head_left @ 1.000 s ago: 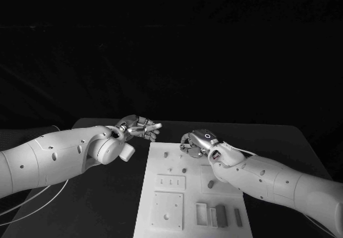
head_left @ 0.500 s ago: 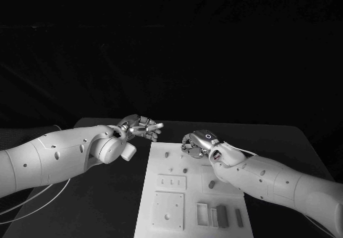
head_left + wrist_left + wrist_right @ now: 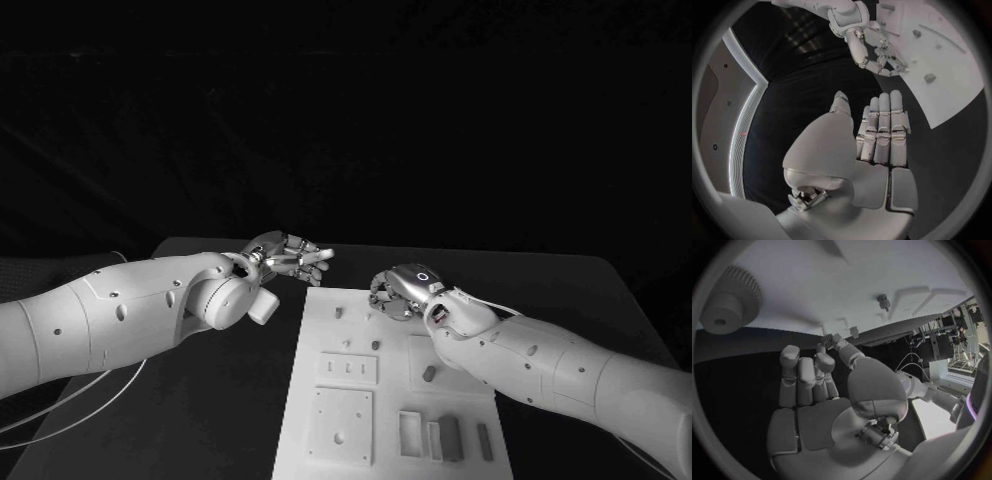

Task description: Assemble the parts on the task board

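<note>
The white task board lies in the lower middle of the head view, with small grey parts in slots at its lower right and pegs nearer its top. The left hand hovers just off the board's upper left corner, fingers straight and together, grasping nothing. The right hand sits over the board's upper right, fingers curled; a toothed gear lies near it, and the hand grasps a small ridged part

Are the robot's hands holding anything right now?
Yes. The left hand is open with straight fingers over the black table, holding nothing. The right hand holds a small ridged part, above the task board near a gear.
</note>
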`<state>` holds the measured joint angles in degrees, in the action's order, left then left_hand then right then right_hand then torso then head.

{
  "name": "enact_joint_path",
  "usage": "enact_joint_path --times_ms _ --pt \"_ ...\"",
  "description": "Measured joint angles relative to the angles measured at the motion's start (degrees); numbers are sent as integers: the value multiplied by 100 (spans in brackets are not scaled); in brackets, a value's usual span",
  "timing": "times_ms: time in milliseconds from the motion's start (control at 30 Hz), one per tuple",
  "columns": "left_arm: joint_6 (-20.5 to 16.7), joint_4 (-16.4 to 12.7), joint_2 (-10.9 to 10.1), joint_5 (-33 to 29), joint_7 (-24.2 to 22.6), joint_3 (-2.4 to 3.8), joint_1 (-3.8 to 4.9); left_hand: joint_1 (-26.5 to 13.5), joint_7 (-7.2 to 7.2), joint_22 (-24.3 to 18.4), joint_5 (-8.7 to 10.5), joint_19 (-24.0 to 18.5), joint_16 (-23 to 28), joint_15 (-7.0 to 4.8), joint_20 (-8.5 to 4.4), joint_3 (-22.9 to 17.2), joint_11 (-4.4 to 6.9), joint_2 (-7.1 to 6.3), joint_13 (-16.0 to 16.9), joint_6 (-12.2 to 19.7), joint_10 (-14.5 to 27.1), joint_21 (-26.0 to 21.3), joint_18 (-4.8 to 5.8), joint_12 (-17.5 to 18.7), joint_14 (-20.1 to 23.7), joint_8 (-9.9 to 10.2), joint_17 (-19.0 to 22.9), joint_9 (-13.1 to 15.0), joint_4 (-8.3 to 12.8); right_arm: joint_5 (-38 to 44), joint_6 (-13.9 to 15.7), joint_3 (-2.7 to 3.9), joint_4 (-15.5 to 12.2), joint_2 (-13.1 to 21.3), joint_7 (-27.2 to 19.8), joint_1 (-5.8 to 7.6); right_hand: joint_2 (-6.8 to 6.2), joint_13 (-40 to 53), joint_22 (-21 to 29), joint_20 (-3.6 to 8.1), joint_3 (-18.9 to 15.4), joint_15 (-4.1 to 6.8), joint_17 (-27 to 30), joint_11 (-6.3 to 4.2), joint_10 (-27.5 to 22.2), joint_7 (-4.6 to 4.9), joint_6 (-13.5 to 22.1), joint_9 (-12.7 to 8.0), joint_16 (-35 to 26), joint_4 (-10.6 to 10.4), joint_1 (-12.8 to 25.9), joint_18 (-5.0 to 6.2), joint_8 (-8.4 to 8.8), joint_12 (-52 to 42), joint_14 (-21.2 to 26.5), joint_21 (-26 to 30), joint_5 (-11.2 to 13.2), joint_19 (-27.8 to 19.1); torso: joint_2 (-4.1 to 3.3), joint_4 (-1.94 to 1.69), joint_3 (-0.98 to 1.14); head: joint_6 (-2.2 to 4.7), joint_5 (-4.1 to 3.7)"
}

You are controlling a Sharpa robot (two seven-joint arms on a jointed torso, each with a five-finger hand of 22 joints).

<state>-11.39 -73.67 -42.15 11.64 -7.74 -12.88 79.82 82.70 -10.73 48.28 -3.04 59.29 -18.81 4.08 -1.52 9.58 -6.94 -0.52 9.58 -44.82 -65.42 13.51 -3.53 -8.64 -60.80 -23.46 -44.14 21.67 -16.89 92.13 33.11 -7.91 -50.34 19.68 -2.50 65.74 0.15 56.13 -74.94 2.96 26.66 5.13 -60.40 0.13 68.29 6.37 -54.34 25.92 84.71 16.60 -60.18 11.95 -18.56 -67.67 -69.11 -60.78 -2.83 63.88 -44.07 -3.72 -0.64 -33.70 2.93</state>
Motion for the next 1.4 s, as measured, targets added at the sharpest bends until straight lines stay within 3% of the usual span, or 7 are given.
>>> enact_joint_path --times_ms 133,633,1033,1200,1400 --pt "0 -3 -6 0 1 0 11 0 0 0 0 0 0 0 0 0 0 0 5 0 0 0 -48 0 0 0 -4 0 0 0 -14 -1 17 -3 0 0 0 0 0 -1 0 0 0 0 0 -1 1 -1 0 0 0 0 0 0 0 0 0 0 0 2 -3 -8 2" --pt "0 -7 -3 2 4 0 24 0 0 4 0 0 22 0 0 0 0 0 4 0 0 0 -51 0 0 0 -12 5 0 0 -80 -2 45 -15 3 2 0 0 1 -12 0 0 33 7 7 -5 5 -5 0 0 0 0 16 0 0 0 0 8 -1 4 -3 -16 3" --pt "0 -6 -2 2 8 0 30 0 0 6 0 0 22 0 0 0 0 0 9 0 0 0 -43 0 0 0 -17 4 0 -19 -129 0 76 -33 11 4 0 0 2 -2 0 31 165 11 8 69 101 -12 0 0 0 0 84 45 34 0 0 -22 -1 8 -1 -17 11" --pt "0 -4 -5 2 11 0 33 0 0 8 0 0 22 0 0 0 -20 0 8 0 -20 0 -37 0 0 0 -17 4 0 -48 -147 -2 83 -33 18 2 0 0 2 -14 16 -41 279 101 -84 137 291 -64 -29 -17 0 -1 198 67 166 25 -1 -56 -1 7 -1 -17 4" --pt "0 -4 -5 3 13 0 39 0 0 8 0 0 22 0 0 0 -20 0 8 0 -20 0 -26 23 0 0 -16 3 0 -72 -169 -3 77 -33 22 1 0 0 2 -21 16 -46 300 102 -85 141 296 -64 -29 -17 0 -4 198 67 170 25 -1 -64 -1 8 -2 -12 1"
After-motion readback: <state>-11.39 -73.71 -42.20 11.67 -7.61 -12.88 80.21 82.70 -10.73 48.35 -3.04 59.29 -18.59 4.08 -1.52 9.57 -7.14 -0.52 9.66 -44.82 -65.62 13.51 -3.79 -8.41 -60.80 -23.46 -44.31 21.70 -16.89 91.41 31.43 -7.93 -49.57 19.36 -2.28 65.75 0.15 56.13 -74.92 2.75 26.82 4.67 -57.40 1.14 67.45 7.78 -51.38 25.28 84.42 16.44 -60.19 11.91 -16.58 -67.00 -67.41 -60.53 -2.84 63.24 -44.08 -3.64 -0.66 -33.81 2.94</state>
